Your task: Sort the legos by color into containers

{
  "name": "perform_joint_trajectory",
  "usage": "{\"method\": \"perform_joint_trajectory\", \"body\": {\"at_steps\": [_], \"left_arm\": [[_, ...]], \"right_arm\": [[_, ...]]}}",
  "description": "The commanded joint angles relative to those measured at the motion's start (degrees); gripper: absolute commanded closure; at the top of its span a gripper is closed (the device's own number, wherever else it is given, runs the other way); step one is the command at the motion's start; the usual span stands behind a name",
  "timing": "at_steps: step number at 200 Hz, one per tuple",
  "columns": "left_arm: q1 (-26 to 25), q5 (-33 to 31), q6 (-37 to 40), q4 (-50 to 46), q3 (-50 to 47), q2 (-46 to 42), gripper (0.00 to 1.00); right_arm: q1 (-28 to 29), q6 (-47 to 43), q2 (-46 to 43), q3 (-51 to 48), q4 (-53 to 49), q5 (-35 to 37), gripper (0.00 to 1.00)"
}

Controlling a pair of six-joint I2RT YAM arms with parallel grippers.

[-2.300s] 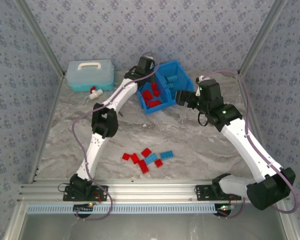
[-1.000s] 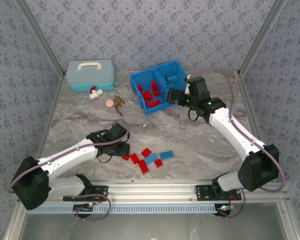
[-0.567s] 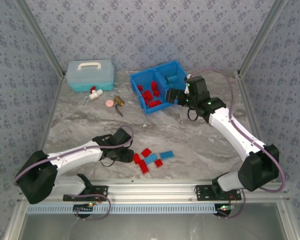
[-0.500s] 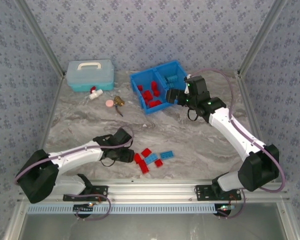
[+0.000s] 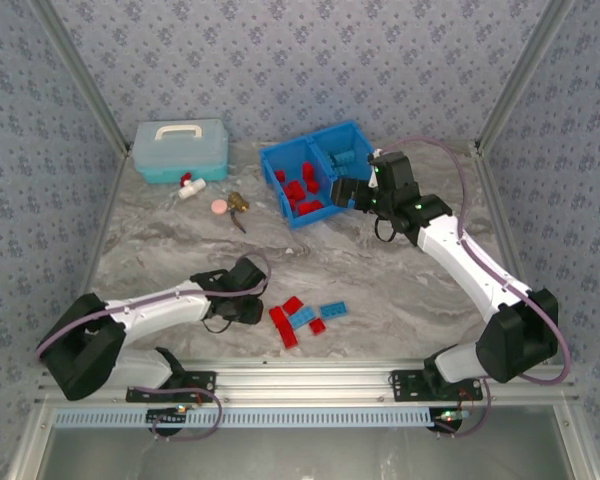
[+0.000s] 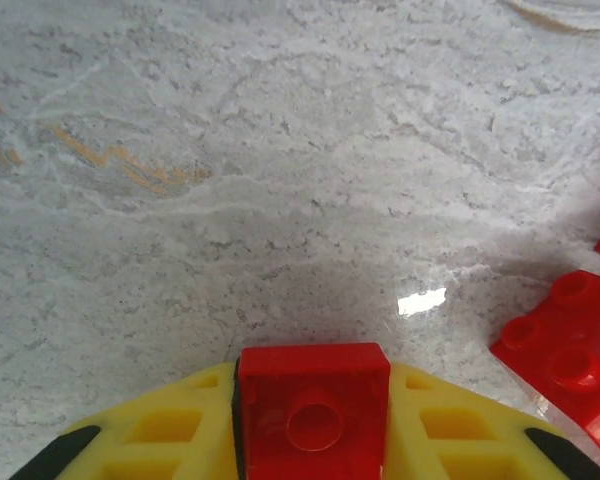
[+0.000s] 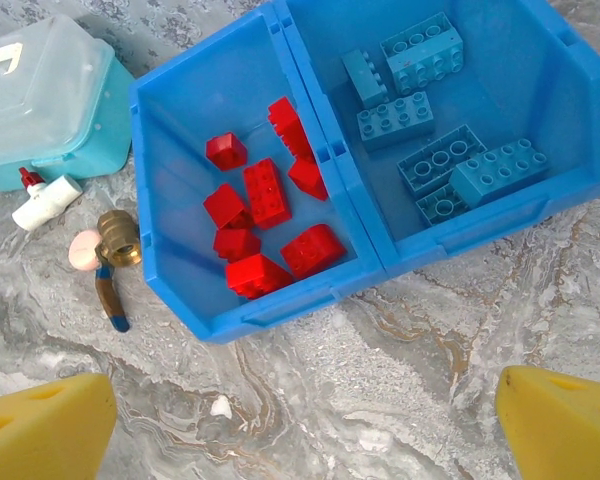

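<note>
— Grey marbled tabletop (image 5: pixel 400 290), flowery blue-grey walls round it. What's the left tool (image 5: pixel 258 310) got?

— One small bright red studded plastic brick (image 6: pixel 313 395), clamped betw. its yellow fingers (image 6: pixel 450 425). It's low at the tabletop, just beside the loose pile of red & light blue bricks (image 5: pixel 302 318) near the front edge. Can't tell if it's lifted clear. Wrist cam shows a round stud or socket facing out, pads on two opposite flat sides.

— And the right tool (image 5: pixel 345 192)?

— Jaws wide apart, nothing in them, hanging by the bright blue open-top plastic bin (image 7: pixel 500 218) at the back. Its left compartment (image 7: pixel 175 110) holds reds, its right compartment (image 7: pixel 540 90) the light blues.

— How'd that brick handle, you reckon?

— Prob. v. light, hard & stiff, won't crush. Sides look glossy tho, so it could slip or twist if pinched on a corner. Best hold, I'd say: square across the flat side walls, not on the studs. That's approx. how it sits now.

— Any brand, label, writing?

— None I can read. Studs too small/blurred for a logo, bin's plain. Light teal plastic case w/ white handle (image 5: pixel 180 148) at back left, no label legible either.
</note>
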Motion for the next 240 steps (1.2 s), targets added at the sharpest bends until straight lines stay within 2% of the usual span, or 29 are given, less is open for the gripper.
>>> {"method": "perform_joint_trajectory", "body": {"at_steps": [1, 30, 58, 111, 149, 186, 209, 240], "left_arm": [[0.3, -1.7, -0.1, -3.0, 4.4, -3.3, 0.70], [4.4, -2.7, 3.2, -2.4, 15.1, -3.7, 0.69], [9.7, -1.9, 9.2, 2.7, 28.3, 3.8, 0.69], [13.1, 1.2, 17.4, 7.3, 58.2, 27.9, 0.69], [16.0, 0.3, 18.9, 1.5, 81.2, 47.6, 0.70], [18.2, -2.6, 20.6, -10.1, 103.2, 64.2, 0.68], [18.8, -1.8, 22.3, -11.0, 108.0, 68.3, 0.62], [19.1, -1.6, 22.8, -11.7, 109.4, 67.7, 0.51]], "right_arm": [[0.3, 1.0, -0.8, 1.6, -0.9, -0.3, 0.00], [0.3, 0.9, -1.7, 1.7, -1.3, -0.1, 0.00], [0.4, 1.3, -3.4, 0.6, -1.2, 0.6, 0.00], [0.6, 1.9, -6.8, -0.5, -2.8, 2.1, 0.00], [0.6, 2.0, -9.0, -1.8, -3.8, 2.9, 0.00], [0.8, 2.7, -11.2, -4.0, -4.1, 2.9, 0.00], [0.9, 3.3, -12.0, -4.7, -4.4, 3.1, 0.00], [1.2, 3.6, -12.5, -4.8, -4.7, 3.0, 0.00]]}}
